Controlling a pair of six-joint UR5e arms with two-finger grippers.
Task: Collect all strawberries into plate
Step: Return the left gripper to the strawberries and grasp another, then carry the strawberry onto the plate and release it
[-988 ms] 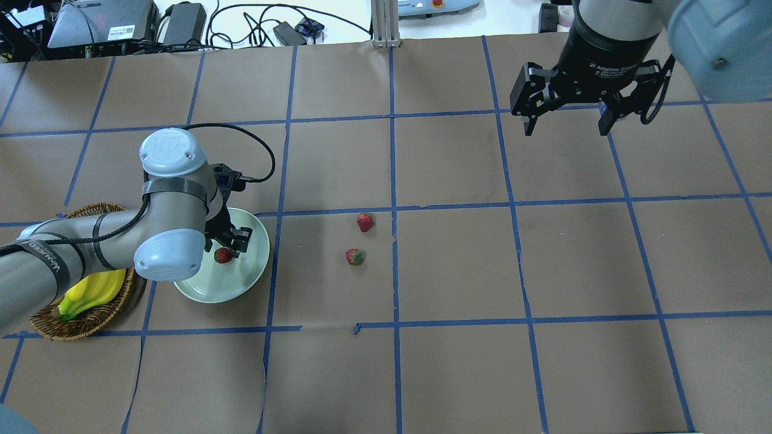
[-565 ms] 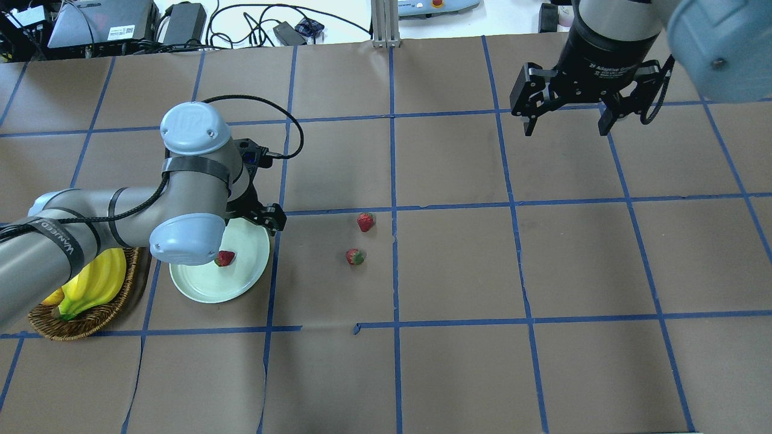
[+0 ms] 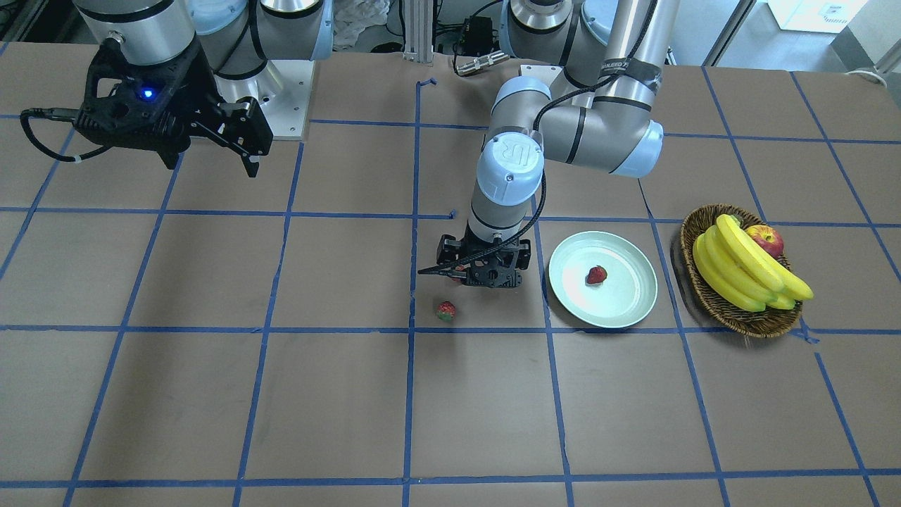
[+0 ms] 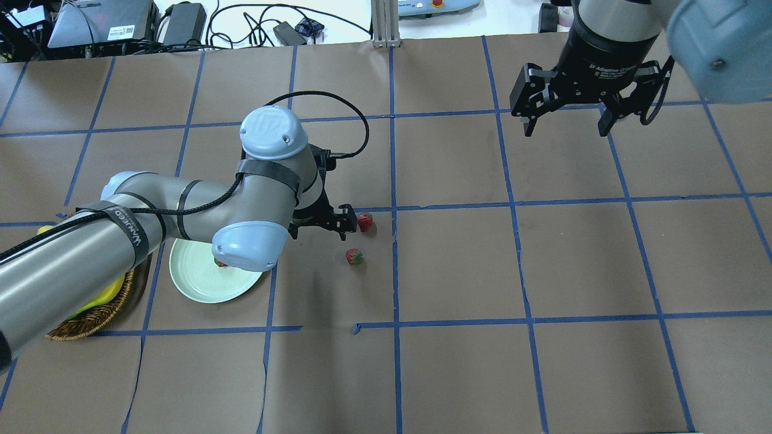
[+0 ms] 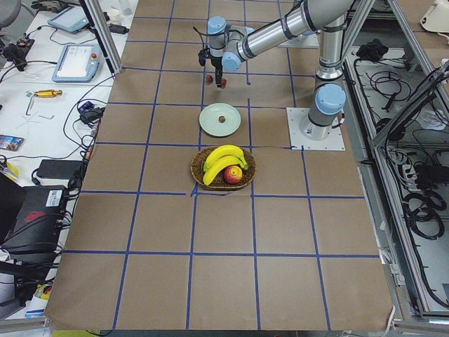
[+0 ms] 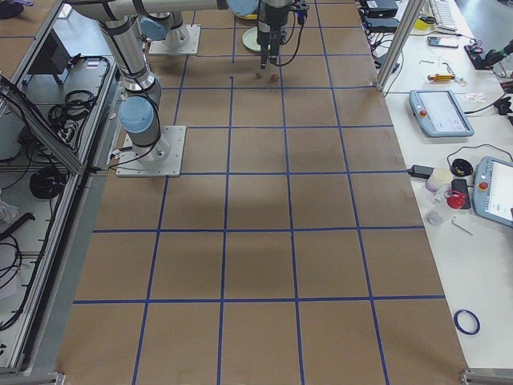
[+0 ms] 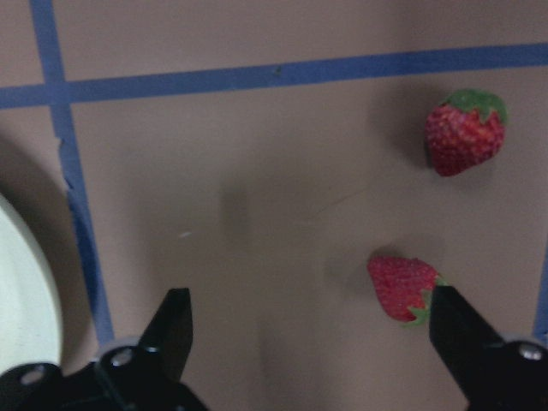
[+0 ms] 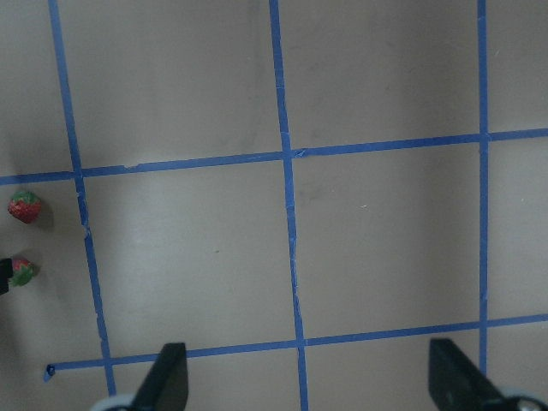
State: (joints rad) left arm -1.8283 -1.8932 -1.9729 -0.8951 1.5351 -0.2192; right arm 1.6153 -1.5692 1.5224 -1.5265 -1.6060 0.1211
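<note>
The pale green plate (image 4: 193, 283) (image 3: 619, 310) holds one strawberry (image 3: 597, 274), which the arm mostly hides in the overhead view. Two more strawberries lie on the brown paper to its right: a far one (image 4: 364, 222) (image 7: 465, 133) and a near one (image 4: 354, 257) (image 3: 445, 310) (image 7: 402, 287). My left gripper (image 4: 329, 222) (image 7: 312, 334) is open and empty, above the table between the plate and these two berries. The near berry lies just inside its right-hand finger (image 7: 458, 330) in the left wrist view. My right gripper (image 4: 564, 123) (image 3: 211, 160) is open and empty, high at the far right.
A wicker basket (image 3: 732, 310) (image 4: 90, 322) with bananas (image 3: 739, 264) and an apple (image 3: 766, 238) stands beside the plate, away from the berries. Blue tape lines grid the paper. Cables and devices lie beyond the table's far edge.
My left gripper has left the plate, where one strawberry stays, and has moved right to the two strawberries on the table. The right arm has not moved.
</note>
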